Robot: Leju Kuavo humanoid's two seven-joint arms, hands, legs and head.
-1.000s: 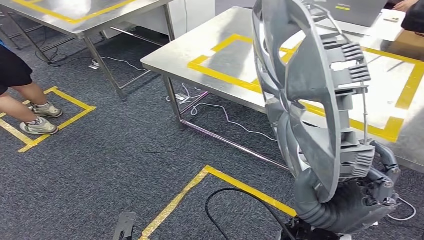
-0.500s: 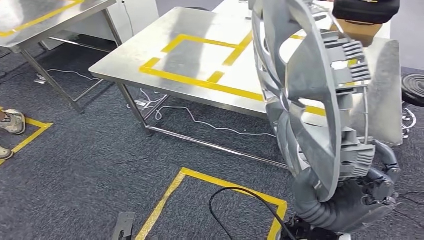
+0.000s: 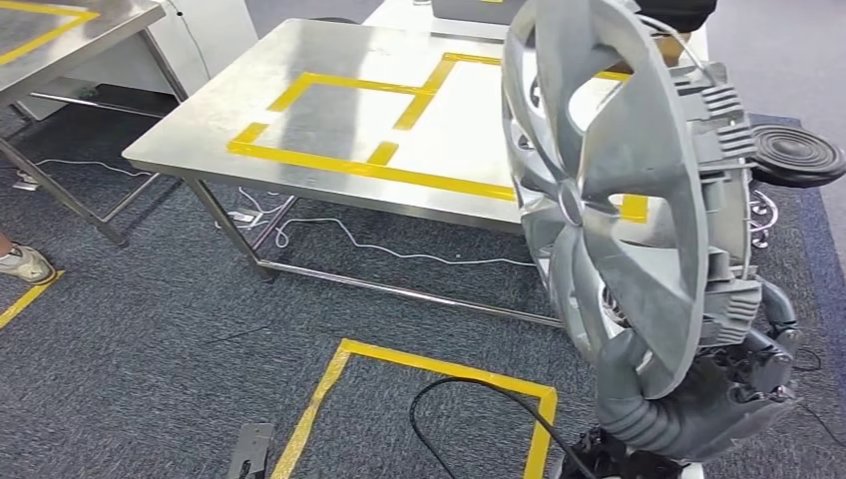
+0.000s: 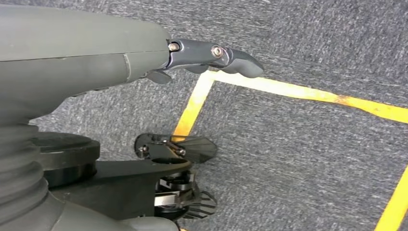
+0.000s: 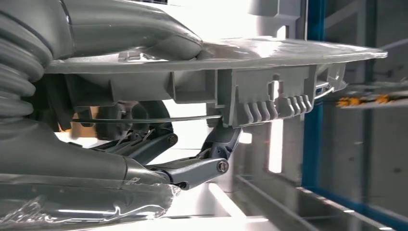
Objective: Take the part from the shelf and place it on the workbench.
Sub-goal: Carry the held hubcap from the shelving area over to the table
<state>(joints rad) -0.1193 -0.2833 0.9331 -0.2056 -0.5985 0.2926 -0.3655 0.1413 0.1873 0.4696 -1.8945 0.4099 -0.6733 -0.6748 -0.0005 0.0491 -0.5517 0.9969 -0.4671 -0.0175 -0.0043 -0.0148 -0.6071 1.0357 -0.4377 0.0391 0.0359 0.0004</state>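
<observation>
The right hand (image 3: 733, 384) holds the part (image 3: 614, 190), a big grey wheel cover, by its lower rim and keeps it standing on its edge in the air, at the near right of the scene. The thumb presses on the smooth front face of the cover and the darker fingers (image 5: 202, 166) go behind it, where the ribbed clips and a thin wire ring are seen, so the rim is pinched between them. The cover is above the carpet and in front of the steel workbench (image 3: 329, 150), not touching it; the upper half of the cover hides the right part of the table top. On this workbench there are rectangles of yellow tape (image 3: 349, 165). White cables lie on the floor under the table. A black round stool (image 3: 798, 155) stands to the right of the table. More yellow tape makes a square on the grey carpet (image 3: 150, 349) close to the robot. The left hand (image 4: 144, 53) hangs over the carpet with nothing in it, and its fingers (image 4: 235, 57) are stretched out straight.
</observation>
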